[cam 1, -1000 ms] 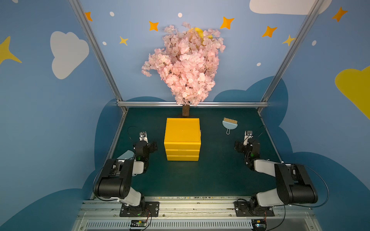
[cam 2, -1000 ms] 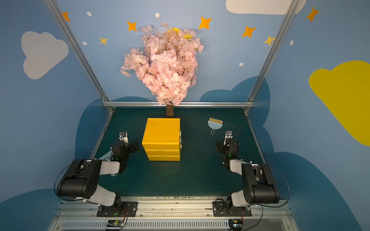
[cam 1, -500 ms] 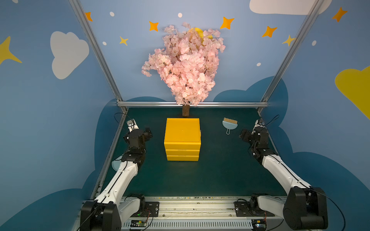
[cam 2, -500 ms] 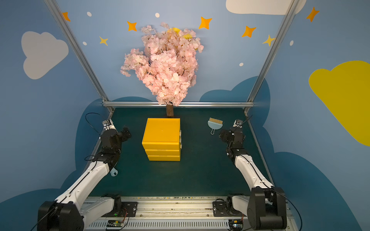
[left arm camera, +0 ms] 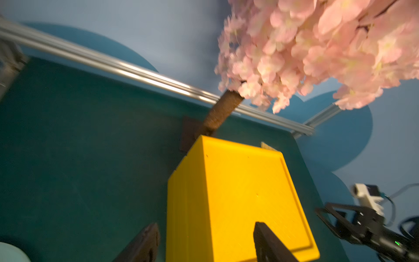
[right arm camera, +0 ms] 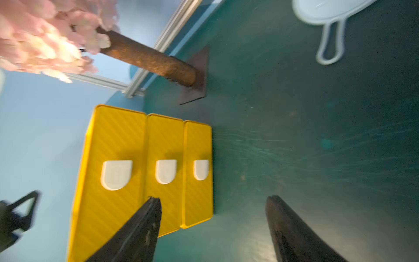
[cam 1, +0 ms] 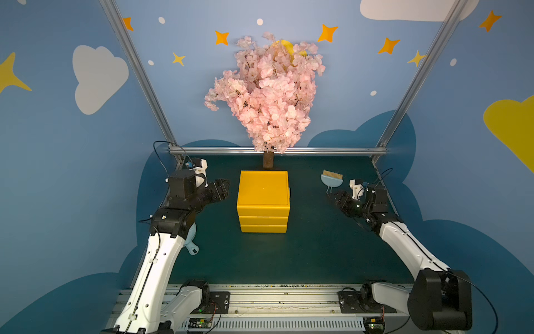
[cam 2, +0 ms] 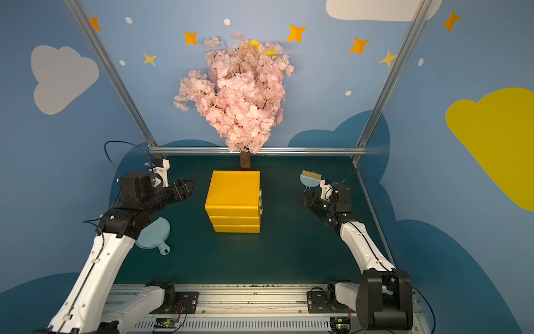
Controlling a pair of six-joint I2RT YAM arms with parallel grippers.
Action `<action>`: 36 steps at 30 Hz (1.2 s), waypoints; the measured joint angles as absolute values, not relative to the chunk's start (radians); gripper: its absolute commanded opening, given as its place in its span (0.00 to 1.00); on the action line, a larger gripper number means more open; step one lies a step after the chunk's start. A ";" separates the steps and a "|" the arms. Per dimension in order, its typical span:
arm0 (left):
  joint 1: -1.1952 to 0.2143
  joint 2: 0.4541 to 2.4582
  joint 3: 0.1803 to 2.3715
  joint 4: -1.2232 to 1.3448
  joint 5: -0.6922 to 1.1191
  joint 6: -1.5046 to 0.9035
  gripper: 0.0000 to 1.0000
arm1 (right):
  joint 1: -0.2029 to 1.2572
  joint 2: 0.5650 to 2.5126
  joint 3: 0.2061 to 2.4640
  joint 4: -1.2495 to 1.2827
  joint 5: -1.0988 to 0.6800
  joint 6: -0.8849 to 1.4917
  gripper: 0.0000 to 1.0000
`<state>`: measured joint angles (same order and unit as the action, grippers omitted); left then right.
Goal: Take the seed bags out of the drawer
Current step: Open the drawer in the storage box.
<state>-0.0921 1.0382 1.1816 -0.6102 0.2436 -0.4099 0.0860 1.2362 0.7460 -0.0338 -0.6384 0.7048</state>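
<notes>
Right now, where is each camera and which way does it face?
Top views: high above the base, looking down at the yellow drawer unit; left arm and right arm show.
Left wrist: on the left arm, looking across the unit's top toward the pink tree; the left fingers show.
Right wrist: on the right arm, facing the shut drawer fronts; the right fingers show.
Shared: both wrist views hold the unit and tree trunk.

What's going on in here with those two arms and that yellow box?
A yellow three-drawer chest sits on a green table between two grippers. The left gripper hovers open beside it; the right gripper, also open, faces the white drawer handles. All drawers are shut, no seed bags show, and nothing is held.
</notes>
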 measured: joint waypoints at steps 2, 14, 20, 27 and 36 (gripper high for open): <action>-0.099 1.095 1.205 -0.672 0.300 -0.416 0.71 | 0.103 1.265 0.746 0.022 -0.708 0.764 0.73; -0.176 1.353 1.392 -0.871 0.334 -0.395 0.66 | 0.244 1.325 0.841 0.168 -0.834 0.925 0.59; -0.182 1.394 1.431 -0.892 0.318 -0.386 0.62 | 0.293 1.418 0.891 0.215 -0.839 0.966 0.53; -0.197 1.431 1.435 -0.897 0.286 -0.374 0.59 | 0.348 1.501 0.933 0.226 -0.838 0.980 0.51; -0.204 1.448 1.434 -0.897 0.273 -0.366 0.57 | 0.381 1.557 0.986 0.231 -0.838 0.987 0.48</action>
<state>-0.2039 1.4475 1.4342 -0.8970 0.2729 -0.3664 0.3805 1.5574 0.9859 0.2310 -0.8375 0.9871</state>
